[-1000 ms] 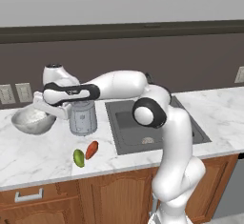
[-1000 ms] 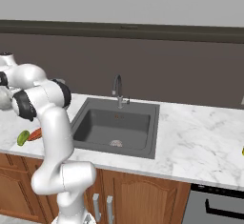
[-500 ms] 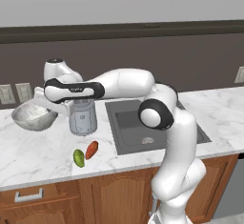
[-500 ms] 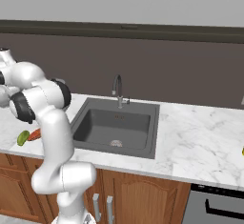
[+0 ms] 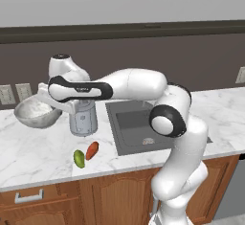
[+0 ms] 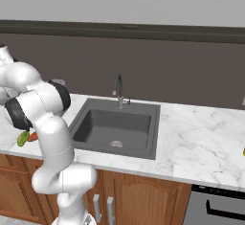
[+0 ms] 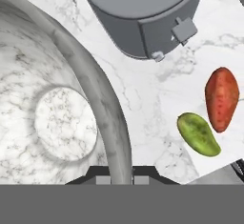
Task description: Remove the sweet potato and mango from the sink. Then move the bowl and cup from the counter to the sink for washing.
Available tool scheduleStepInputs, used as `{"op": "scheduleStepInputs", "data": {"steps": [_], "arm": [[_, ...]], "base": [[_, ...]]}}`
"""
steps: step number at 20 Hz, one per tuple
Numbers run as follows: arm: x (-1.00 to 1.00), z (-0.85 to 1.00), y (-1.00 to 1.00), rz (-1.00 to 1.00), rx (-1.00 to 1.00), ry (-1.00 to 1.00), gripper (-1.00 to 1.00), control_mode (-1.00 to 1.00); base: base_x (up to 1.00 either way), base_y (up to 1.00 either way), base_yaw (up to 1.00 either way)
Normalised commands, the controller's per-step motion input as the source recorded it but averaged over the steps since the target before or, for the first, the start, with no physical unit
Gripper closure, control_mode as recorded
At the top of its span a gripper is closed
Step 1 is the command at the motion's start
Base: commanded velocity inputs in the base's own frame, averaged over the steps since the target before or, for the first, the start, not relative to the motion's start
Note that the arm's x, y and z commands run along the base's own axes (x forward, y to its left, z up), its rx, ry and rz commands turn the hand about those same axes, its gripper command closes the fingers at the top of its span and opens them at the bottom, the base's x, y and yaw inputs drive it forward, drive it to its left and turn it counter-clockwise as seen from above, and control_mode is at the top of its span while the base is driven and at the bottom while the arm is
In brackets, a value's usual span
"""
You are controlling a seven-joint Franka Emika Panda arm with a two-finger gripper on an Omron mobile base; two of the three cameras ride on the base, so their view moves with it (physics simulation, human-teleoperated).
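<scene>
The arm has swung a little further along the surface (image 5: 43, 147) over the last second, so that its elbow joint now sits more to the right over the sink (image 5: 143, 128), while the bowl (image 5: 37, 114) has lifted slightly and sits just left of the grey toaster (image 5: 83, 118). The sweet potato (image 5: 92, 150) and mango (image 5: 79, 158) have not shifted.

The tool (image 5: 47, 105) is narrowed on the bowl: in the hand view its rim (image 7: 116, 137) runs down between the two dark tips at six o'clock, so the jaws pinch the bowl's wall, one inside and one outside. In the left base view the hand reaches across at the bowl's right rim, at about three o'clock of the bowl. The bowl appears slightly tilted and raised, though whether its base has cleared the marble cannot be told.

In the hand view the toaster (image 7: 143, 13) lies at twelve o'clock, and the sweet potato (image 7: 221, 99) and mango (image 7: 198, 134) lie side by side at three o'clock, close together, perhaps just touching. In the left base view both rest on the surface near its front edge, at about five o'clock from the bowl and well apart from it, the mango left of the sweet potato.

In the right base view the sink (image 6: 117, 128) has a curved faucet (image 6: 117, 89) at its rear rim. The mango (image 6: 23, 138) shows at the far left beside the arm.
</scene>
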Motion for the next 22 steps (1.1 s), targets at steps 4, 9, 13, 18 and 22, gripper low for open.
{"op": "scheduleStepInputs", "data": {"steps": [4,9,13,18,22], "arm": [[-0.22,0.13,-0.31,-0.08,0.12,0.00,1.00,-1.00],[-0.23,0.12,-0.34,-0.06,0.10,-0.01,1.00,-1.00],[-0.25,0.11,-0.34,-0.06,0.10,-0.01,1.00,-1.00],[-0.26,0.12,-0.34,-0.06,0.08,-0.01,1.00,-1.00],[-0.26,0.17,-0.32,-0.05,0.06,0.00,1.00,-1.00]], "base": [[0.00,0.00,0.00],[0.00,0.00,0.00],[0.00,0.00,0.00],[0.00,0.00,0.00],[0.00,0.00,0.00]]}}
